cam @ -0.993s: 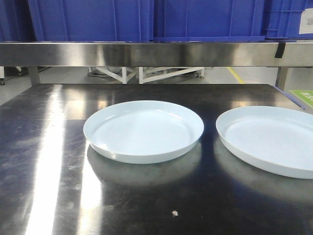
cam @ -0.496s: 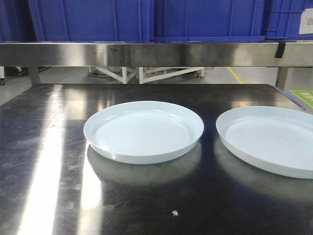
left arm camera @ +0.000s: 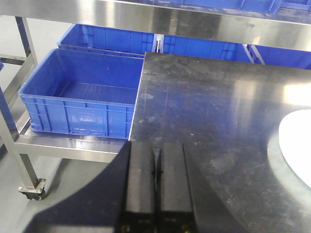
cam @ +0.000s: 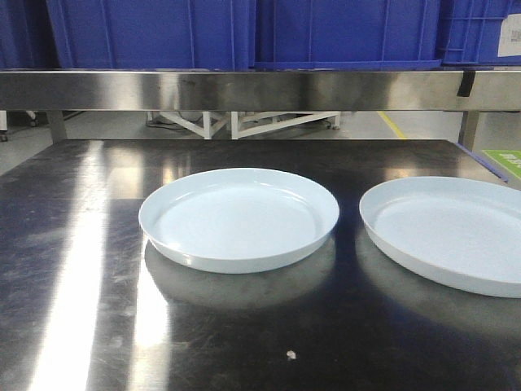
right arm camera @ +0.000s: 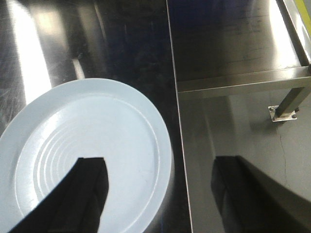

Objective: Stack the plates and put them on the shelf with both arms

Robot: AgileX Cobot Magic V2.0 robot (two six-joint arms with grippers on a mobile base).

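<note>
Here, in the front view, two plates lie flat on the table, apart and unstacked: the middle plate at the table's centre, the right plate by the table's right edge. The shelf runs above the table's far edge, with bins above it. No arm shows.

In the left wrist view, the left gripper hangs near the table's left edge, its fingers pressed together on nothing. A sliver of rim, likely the middle plate's, shows toward the table's centre.

In the right wrist view, the right gripper is spread wide. One finger is over the right plate and the other beyond the table's right edge, so the rim lies between the jaws; contact cannot be told. The step looks like gripping that rim. The gripper should probably sink enough to catch the upturned lip, close squarely and lift level, since glossy ware may slip.
</note>
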